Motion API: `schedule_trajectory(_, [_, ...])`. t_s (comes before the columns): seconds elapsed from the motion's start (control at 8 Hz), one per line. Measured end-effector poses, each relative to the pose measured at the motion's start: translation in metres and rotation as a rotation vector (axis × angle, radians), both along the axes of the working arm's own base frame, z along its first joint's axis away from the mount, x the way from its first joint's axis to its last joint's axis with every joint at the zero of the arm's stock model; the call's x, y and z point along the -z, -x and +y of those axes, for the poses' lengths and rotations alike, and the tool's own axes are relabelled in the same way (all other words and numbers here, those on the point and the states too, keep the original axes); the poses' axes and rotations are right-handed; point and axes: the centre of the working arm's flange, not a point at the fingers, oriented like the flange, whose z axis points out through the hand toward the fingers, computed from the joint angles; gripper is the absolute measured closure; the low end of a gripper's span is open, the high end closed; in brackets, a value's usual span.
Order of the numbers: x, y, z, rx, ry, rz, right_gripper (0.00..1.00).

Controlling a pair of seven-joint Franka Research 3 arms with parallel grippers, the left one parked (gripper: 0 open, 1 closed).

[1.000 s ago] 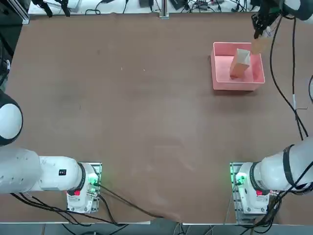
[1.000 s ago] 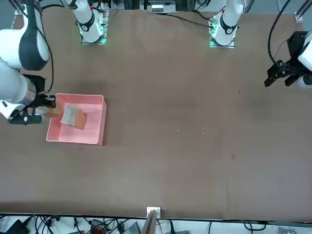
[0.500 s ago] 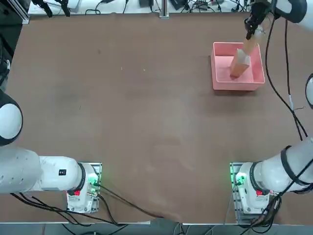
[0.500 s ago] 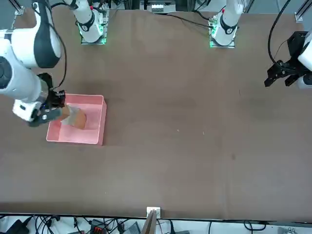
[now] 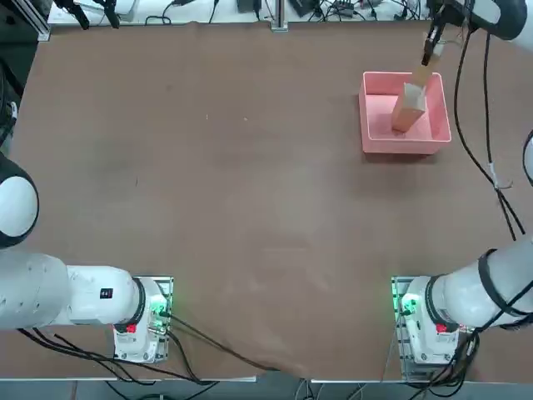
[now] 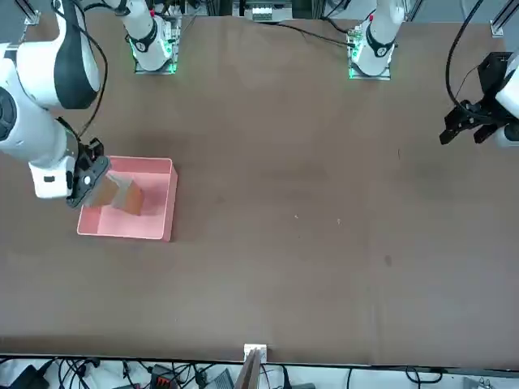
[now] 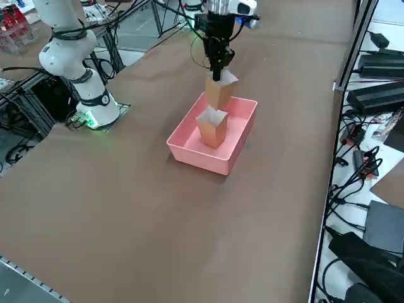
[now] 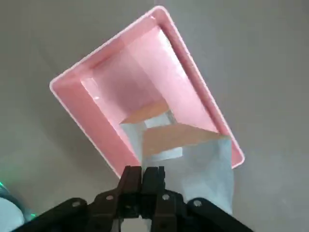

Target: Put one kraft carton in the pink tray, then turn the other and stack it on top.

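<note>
Kraft carton (image 7: 218, 95) is gripped by the right gripper (image 8: 147, 170), fingers closed on its edge, above the far side of the pink tray (image 7: 197, 158). The second carton (image 7: 212, 131) stands inside, nearer. Step in hand, as judged: turn and stack. Next: align above the lower carton, confirm orientation, lower, release.

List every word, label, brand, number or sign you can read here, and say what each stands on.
None can be read.
Kraft carton in the pink tray: no lettering visible.
Pink tray: no lettering visible.
Arm base at the top view's left: small dark mark, too small to read.
</note>
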Motion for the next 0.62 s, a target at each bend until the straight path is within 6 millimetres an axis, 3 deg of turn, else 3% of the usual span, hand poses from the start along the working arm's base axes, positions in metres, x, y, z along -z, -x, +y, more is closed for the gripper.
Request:
schedule_trajectory(0.38, [0.032, 0.027, -0.008, -0.208, -0.026, -0.049, 0.99])
schedule_trajectory(0.62, [0.037, 0.042, -0.009, -0.239, -0.029, -0.041, 0.99])
